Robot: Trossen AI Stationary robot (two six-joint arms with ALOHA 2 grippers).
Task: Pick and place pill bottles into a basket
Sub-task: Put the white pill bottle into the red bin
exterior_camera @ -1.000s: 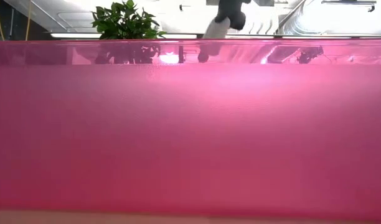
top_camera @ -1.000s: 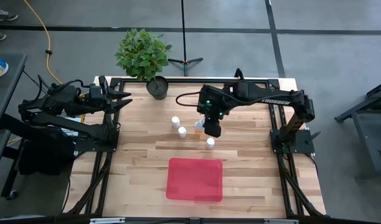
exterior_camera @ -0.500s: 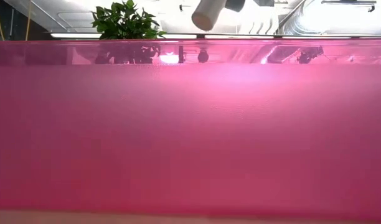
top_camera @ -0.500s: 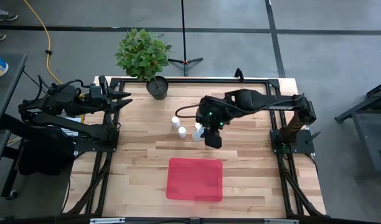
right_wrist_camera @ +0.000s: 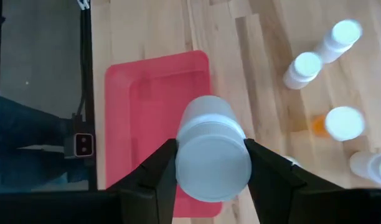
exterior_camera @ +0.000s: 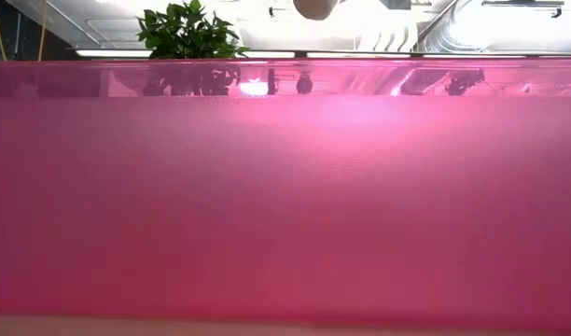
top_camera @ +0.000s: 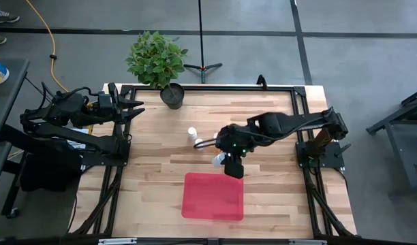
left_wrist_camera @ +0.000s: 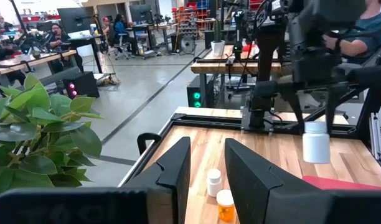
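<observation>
My right gripper [top_camera: 223, 162] hangs over the table's middle, just beyond the far edge of the red basket [top_camera: 212, 196], shut on a white pill bottle [right_wrist_camera: 207, 118]. In the left wrist view the held bottle [left_wrist_camera: 316, 142] floats above the wood. Several other pill bottles stand on their bases behind it, such as a white one [right_wrist_camera: 306, 65] and an amber one [right_wrist_camera: 343, 122]. One white bottle [top_camera: 192, 133] shows clear of the arm. My left gripper [top_camera: 135, 109] waits open at the far left, raised off the table. My right gripper pinches the bottle's upper end [right_wrist_camera: 213, 163] between its two fingers [right_wrist_camera: 158, 169], one on each side. The fingers slant down from the table's far right side. The bottle hangs roughly upright below them, cap end up, lifted clear of the table.
A potted plant [top_camera: 157, 62] stands at the far edge, left of centre. The basket's red wall [exterior_camera: 285, 196] fills nearly all of the low view. Bare wood [top_camera: 154, 177] lies left and right of the basket.
My right gripper has carried the white bottle from among the standing bottles toward the table's near edge, up to the basket's far rim. The bottle stays clear of the table and the arm has swung round with it.
</observation>
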